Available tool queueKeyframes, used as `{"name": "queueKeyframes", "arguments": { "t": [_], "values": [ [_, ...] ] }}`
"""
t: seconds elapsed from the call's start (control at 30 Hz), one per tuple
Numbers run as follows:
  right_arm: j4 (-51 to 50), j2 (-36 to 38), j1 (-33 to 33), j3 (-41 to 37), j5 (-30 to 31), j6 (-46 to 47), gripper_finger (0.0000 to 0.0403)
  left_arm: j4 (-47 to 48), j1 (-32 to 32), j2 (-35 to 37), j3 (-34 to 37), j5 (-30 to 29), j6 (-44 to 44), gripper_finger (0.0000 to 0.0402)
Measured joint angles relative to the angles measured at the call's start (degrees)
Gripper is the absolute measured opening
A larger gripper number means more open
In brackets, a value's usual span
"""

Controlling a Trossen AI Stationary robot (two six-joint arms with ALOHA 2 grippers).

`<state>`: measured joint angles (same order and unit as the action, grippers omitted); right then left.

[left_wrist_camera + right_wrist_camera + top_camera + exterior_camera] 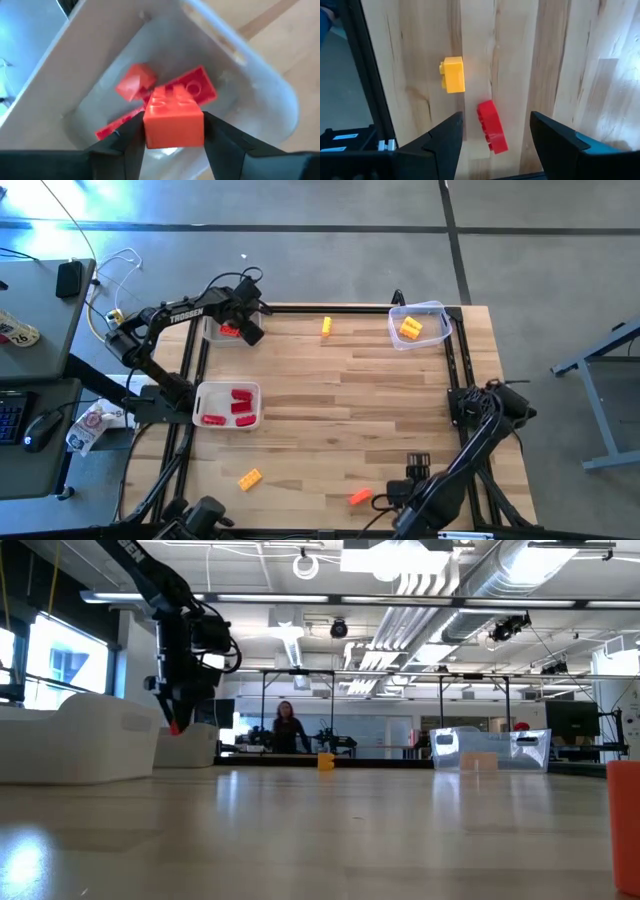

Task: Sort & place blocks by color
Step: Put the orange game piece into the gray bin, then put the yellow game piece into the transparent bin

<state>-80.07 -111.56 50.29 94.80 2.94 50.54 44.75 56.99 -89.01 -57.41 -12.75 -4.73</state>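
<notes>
While the left gripper (174, 137) hangs over the far white tray (212, 332) at about ten o'clock on the table (360, 410), its fingers are pinched tight on an orange-red block (174, 120), with two more red-orange blocks (165, 87) lying directly below it in that tray. Just nearer, at nine o'clock, a second white tray (200, 395) holds several red blocks (238, 408).

Working outward, a yellow block (326, 327) sits at twelve o'clock, a clear tub (440, 315) with yellow blocks (410, 329) at one o'clock, a yellow-orange block (250, 478) at seven, and an orange-red block (360, 497) at six.

The right gripper (492, 137) waits at the near edge around five o'clock, its fingers partly open and holding nothing, above a red block (492, 126) and a yellow one (453, 74) on the wood.

The risk, as I judge it: the held block is close in shade to red, so it may be dropped with the wrong colour. Released from height onto the piled blocks, it could also bounce against the tray wall and tumble out.
</notes>
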Motion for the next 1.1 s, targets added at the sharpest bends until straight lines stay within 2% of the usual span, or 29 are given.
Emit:
{"name": "queueKeyframes", "arguments": {
  "t": [0.27, 0.57, 0.83, 1.1],
  "values": [
    [1.55, -1.85, 0.41, 0.0, -0.15, -0.65, 0.0216, 11.38, 0.0, 0.0, -2.97, -4.06, 1.74, 0.0206],
    [6.6, -4.99, 0.39, 0.0, -0.73, -2.16, 0.0216, 17.47, -0.04, 0.0, -6.77, -3.82, 4.17, 0.0208],
    [8.84, -8.11, 0.37, 0.0, -0.94, -2.16, 0.0216, 17.62, -0.04, 0.02, -6.95, 5.1, 2.61, 0.0207],
    [9.32, -10.46, 0.38, 0.0, -1.78, -1.6, 0.0216, 17.6, -0.04, 0.04, -6.95, 8.86, 1.05, 0.0208]
  ]
}}
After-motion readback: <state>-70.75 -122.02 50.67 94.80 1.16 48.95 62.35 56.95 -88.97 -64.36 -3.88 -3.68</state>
